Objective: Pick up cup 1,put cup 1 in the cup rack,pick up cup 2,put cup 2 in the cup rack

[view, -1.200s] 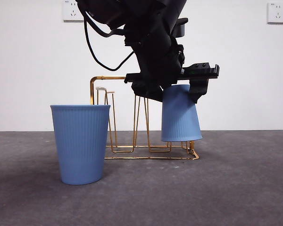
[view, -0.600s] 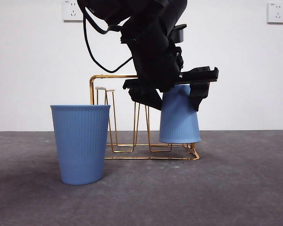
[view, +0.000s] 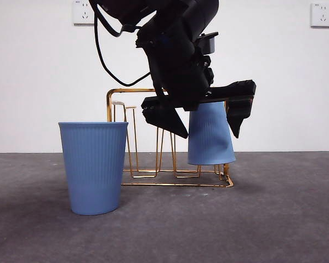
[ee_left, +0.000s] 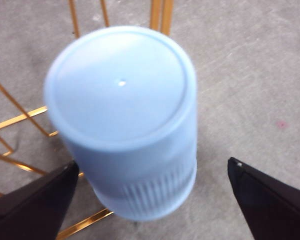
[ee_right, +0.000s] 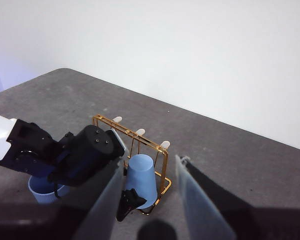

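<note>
Presently, one blue cup (view: 210, 134) sits upside down on the gold wire cup rack (view: 132, 164), at the rack's end away from the second cup, its flat bottom uppermost and leaning slightly. The left gripper (view: 205, 123) hangs directly over this cup with its jaws spread wide, one on each side of the cup and neither touching it. The left wrist view shows a clear gap only between the right-hand jaw and the cup wall; the left-hand jaw's tip is very close to it. The second blue cup (view: 94, 166) stands upright on the grey worktop (view: 274, 219), in front of the rack's other end. The right gripper (ee_right: 149, 200) is held high, well apart from the rack, jaws parted and holding nothing.
</note>
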You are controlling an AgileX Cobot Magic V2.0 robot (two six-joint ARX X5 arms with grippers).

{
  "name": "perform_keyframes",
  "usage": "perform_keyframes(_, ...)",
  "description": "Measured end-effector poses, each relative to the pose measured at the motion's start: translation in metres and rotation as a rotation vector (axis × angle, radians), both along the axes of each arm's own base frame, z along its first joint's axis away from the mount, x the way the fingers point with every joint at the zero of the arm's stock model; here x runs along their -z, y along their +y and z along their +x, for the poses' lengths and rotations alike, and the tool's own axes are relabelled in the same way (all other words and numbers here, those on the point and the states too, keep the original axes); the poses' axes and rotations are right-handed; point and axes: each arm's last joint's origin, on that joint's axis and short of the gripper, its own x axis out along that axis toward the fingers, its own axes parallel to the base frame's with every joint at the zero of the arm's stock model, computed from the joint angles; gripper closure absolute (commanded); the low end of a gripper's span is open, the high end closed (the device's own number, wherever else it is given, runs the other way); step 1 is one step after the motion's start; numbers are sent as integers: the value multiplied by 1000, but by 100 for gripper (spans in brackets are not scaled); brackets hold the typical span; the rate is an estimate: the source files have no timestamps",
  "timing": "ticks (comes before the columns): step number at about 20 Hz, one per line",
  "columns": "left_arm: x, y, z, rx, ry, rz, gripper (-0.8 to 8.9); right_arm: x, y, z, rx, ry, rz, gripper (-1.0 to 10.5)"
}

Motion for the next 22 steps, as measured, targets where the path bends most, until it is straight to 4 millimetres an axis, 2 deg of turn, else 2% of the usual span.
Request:
perform_keyframes(6,0,4,-4,15,97,85,309,3,0,0,-1,20,-20,760)
perform_keyframes(9,-17,1,-2,28,118,91,309,3,0,0,-1,20,-20,760)
perform_keyframes(15,-45,1,-9,125,285,117,311,3,0,0,-1,20,-20,760)
perform_keyframes(19,-63,8,-18,141,387,194,311,3,0,0,0,22,-21,760)
perform_keyframes(22,-87,19,-29,157,376,201,314,5,3,3,0,50,-44,760)
